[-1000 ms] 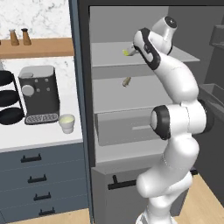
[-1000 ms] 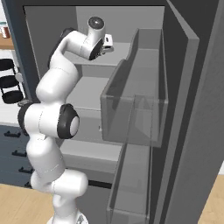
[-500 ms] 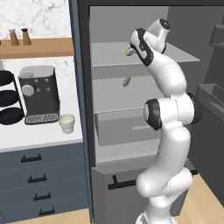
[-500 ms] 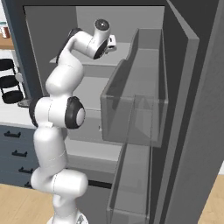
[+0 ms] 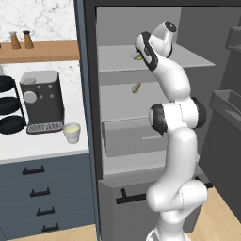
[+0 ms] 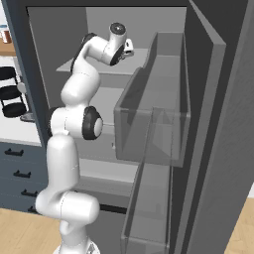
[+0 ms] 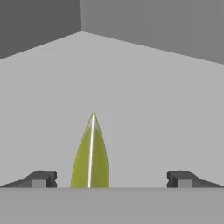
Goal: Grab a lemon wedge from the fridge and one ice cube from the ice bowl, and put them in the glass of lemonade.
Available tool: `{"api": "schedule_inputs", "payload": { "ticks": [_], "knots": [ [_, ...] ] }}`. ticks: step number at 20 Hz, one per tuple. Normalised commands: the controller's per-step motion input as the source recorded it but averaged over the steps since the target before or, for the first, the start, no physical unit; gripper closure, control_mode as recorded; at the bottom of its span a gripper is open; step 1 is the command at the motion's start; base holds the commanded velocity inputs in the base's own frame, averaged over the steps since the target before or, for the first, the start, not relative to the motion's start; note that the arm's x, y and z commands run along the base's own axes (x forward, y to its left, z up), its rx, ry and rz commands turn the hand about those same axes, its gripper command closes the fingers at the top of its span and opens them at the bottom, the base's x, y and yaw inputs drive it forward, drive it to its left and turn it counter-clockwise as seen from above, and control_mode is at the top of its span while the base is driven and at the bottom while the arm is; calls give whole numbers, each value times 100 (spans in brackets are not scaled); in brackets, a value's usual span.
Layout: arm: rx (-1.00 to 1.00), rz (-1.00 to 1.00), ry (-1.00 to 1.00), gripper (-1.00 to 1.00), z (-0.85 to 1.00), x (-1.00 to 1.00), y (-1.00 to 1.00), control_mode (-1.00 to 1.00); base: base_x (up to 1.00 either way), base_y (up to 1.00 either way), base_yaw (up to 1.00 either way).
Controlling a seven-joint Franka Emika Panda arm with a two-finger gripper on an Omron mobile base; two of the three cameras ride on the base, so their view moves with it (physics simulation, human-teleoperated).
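Note:
The lemon wedge (image 7: 91, 155) lies on the top shelf (image 5: 183, 59) of the open fridge (image 5: 87, 117), a narrow yellow-green sliver pointing away from the hand. My gripper (image 7: 111, 179) is open, its two dark fingertips (image 7: 41, 178) standing wide on either side of the wedge, which sits left of centre between them. In the left base view the hand reaches onto the top shelf beside the wedge (image 5: 137, 57). The glass of lemonade (image 5: 72, 132) stands on the white counter in front of the coffee machine. The ice bowl and ice cube are out of view.
A dull tan oblong bit (image 5: 136, 88) lies on the second shelf. The open fridge door with its clear bins (image 6: 154, 124) stands to the right of the arm. A black coffee machine (image 5: 41, 101) and a black tiered rack (image 5: 8, 106) stand on the counter.
The arm has straightened and pushed the hand further onto the top shelf toward the lemon wedge. The other things have not moved.

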Motion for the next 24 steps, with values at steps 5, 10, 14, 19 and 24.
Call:
{"api": "schedule_inputs", "payload": {
  "ticks": [5,10,14,19,24],
  "knots": [
    [-8,0,0,100,-8,25,13,-100,0,0,0],
    [-9,0,0,100,-12,-9,0,-100,0,0,0],
    [-10,0,0,100,-59,-82,-17,-100,0,0,0],
    [-11,-4,-3,100,-92,-100,-12,-100,0,0,0],
    [-8,-4,-25,100,-57,-100,-7,-100,0,0,0]
  ]
}}
